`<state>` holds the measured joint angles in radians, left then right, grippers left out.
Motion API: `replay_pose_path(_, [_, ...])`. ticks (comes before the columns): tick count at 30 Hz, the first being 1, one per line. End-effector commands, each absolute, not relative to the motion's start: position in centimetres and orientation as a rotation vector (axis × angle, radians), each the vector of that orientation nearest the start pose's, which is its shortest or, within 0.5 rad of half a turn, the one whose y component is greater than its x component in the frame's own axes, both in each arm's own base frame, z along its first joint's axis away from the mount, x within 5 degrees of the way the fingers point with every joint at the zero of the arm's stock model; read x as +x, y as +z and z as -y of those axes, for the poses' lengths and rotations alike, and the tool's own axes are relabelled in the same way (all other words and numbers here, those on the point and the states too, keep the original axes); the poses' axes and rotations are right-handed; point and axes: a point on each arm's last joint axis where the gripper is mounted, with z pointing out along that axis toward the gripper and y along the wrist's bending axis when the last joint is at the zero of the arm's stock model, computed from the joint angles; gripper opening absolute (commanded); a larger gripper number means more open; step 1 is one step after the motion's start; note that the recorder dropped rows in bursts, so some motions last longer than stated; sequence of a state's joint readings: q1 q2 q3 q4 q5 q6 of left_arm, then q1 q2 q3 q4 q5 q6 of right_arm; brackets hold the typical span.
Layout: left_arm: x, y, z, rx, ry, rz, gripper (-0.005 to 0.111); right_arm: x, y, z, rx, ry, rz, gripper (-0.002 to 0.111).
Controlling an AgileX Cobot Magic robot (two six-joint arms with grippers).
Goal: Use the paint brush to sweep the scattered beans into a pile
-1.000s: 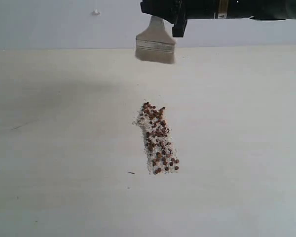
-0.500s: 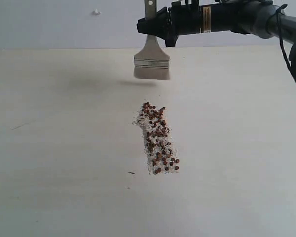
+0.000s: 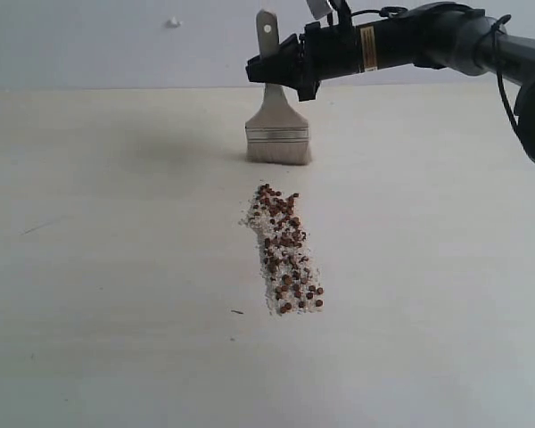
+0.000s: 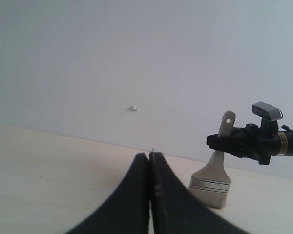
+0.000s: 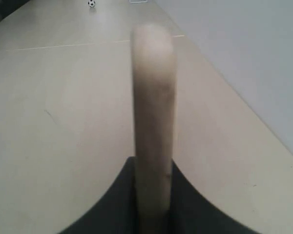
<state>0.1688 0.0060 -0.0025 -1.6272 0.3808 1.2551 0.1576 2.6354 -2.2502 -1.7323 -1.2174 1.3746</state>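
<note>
The near part of the desk point(image 3: 89, 366) is bare up to its near edge. The left fingers point(image 4: 136, 195) are pressed flat together with nothing between them. They hang over the desk, facing the far edge, and take no part in the sweeping.

Around the middle of the desk lie the beans point(image 3: 285, 250), dozens of small reddish-brown pellets on a bed of fine whitish crumbs. They form one long narrow strip running from near to far, with its near end slanted a little toward the right edge. Only a few pellets sit loose along its sides. The gathering looks well advanced, since nothing is strewn wide. But the strip is much longer than it is wide, so it seems it must yet be pushed in from its ends to make a compact heap.

Just beyond the strip's far end, short of the far edge, the paint brush point(image 3: 277, 134) stands upright with its bristles down. The pale bristle tips seem to rest on the desk, apart from the nearest beans. Above the silver band, the right fingers point(image 3: 290, 64) are clamped narrowly on the wooden handle, whose holed end sticks up past them. Behind all this is the plain wall point(image 3: 89, 45).
</note>
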Motion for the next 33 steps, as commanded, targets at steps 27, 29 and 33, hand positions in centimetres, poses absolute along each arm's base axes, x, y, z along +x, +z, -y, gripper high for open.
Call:
replay_pose_path(27, [5.4, 21.5, 2.6, -0.077, -0.449, -1.483, 0.0, 48.8, 25.3, -13.3, -1.213, 0.928, -1.467, 0.0])
replay_pose_path(29, [5.4, 21.5, 2.6, -0.077, -0.449, -1.483, 0.0, 48.0, 25.2, -13.0, -1.229, 0.917, -1.465, 0.0])
replay_pose_path(33, [5.4, 21.5, 2.6, -0.077, -0.449, -1.483, 0.0, 45.3, 25.9, -12.5, -1.285, 0.879, -1.431, 0.0])
